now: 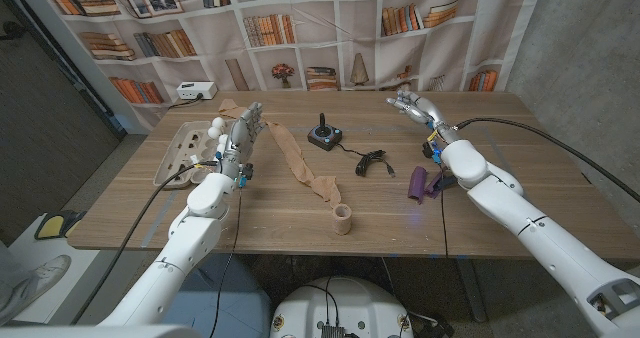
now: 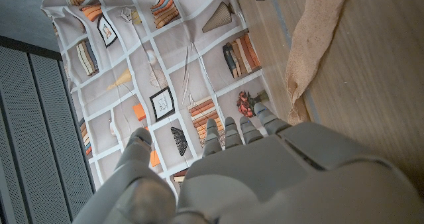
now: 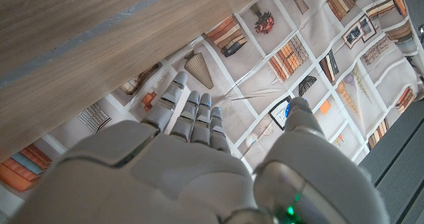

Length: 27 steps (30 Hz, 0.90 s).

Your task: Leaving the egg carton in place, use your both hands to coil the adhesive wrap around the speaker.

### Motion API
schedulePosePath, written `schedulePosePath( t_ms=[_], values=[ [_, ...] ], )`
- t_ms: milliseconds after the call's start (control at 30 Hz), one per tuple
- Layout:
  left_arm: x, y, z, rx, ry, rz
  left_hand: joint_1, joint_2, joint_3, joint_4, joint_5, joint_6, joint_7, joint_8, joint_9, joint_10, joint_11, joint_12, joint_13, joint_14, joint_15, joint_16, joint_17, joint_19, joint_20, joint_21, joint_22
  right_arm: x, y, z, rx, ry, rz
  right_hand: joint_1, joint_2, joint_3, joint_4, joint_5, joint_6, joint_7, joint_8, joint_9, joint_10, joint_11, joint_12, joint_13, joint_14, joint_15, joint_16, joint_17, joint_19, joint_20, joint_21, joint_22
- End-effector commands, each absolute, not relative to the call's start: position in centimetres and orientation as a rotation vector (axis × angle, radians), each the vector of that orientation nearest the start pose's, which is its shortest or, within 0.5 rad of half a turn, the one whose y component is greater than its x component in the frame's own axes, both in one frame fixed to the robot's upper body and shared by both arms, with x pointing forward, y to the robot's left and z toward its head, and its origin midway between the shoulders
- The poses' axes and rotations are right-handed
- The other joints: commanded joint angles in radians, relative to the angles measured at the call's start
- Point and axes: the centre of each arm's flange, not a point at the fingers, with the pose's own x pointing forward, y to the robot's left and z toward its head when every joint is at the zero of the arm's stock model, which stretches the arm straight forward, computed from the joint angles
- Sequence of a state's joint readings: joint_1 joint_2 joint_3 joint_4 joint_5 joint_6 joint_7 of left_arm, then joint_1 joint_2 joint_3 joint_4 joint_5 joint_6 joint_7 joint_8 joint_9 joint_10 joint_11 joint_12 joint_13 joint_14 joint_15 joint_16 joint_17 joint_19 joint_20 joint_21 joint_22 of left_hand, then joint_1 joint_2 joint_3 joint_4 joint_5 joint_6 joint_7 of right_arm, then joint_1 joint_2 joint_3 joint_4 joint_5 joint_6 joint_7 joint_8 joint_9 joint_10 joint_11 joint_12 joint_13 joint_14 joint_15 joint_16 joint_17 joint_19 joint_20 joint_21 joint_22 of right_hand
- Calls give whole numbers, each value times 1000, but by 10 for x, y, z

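One tan wrap (image 1: 300,163) unrolled across table (image 1: 500,228), roll end near front edge. One purple speaker (image 1: 418,183) by right arm. One egg carton (image 1: 185,150). Left hand (image 1: 243,130) and right hand (image 1: 410,105) empty, fingers spread.

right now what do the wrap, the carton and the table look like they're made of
Wrap: tan, matte, crinkled, looks like soft stretch fabric bandage, partly unrolled from its roll.
Carton: pale grey-beige, dull, moulded cups, probably pulp cardboard.
Table: wood grain, smooth slight sheen; solid wood or laminate, can't tell.

Joystick (image 1: 324,135), black cable (image 1: 372,162) mid-table; white box (image 1: 196,91) behind.
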<state>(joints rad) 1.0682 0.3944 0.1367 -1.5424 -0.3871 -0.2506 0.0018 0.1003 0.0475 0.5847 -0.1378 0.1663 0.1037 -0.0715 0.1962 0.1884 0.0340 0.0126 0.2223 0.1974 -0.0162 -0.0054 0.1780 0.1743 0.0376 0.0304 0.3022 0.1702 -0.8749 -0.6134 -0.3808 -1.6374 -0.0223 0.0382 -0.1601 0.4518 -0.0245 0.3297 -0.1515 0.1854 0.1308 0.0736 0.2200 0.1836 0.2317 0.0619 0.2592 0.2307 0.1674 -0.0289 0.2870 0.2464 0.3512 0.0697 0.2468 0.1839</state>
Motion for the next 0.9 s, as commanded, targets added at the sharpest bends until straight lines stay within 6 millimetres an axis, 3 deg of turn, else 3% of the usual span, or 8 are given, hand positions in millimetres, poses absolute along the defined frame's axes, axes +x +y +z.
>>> schedulePosePath(
  t_ms=[33,900],
  values=[
    [602,295,-39,45,-678,-104,11,1,-3,-1,6,7,4,2,4,9,2,4,5,-10,-2,6,2,7,0,-6,5,607,-245,34,-748,-732,22,13,2,0,-2,2,10,-3,6,4,9,0,6,5,11,-2,10,5,11,2,-3,4],
    [599,294,-46,68,-655,-117,17,4,-4,-3,6,12,3,2,3,12,-5,4,6,-13,-3,5,2,9,0,-20,6,587,-229,49,-951,-764,-48,32,-3,-5,-4,5,26,-24,5,5,2,-12,1,12,-5,-5,8,15,-1,10,-14,2]
  ],
)
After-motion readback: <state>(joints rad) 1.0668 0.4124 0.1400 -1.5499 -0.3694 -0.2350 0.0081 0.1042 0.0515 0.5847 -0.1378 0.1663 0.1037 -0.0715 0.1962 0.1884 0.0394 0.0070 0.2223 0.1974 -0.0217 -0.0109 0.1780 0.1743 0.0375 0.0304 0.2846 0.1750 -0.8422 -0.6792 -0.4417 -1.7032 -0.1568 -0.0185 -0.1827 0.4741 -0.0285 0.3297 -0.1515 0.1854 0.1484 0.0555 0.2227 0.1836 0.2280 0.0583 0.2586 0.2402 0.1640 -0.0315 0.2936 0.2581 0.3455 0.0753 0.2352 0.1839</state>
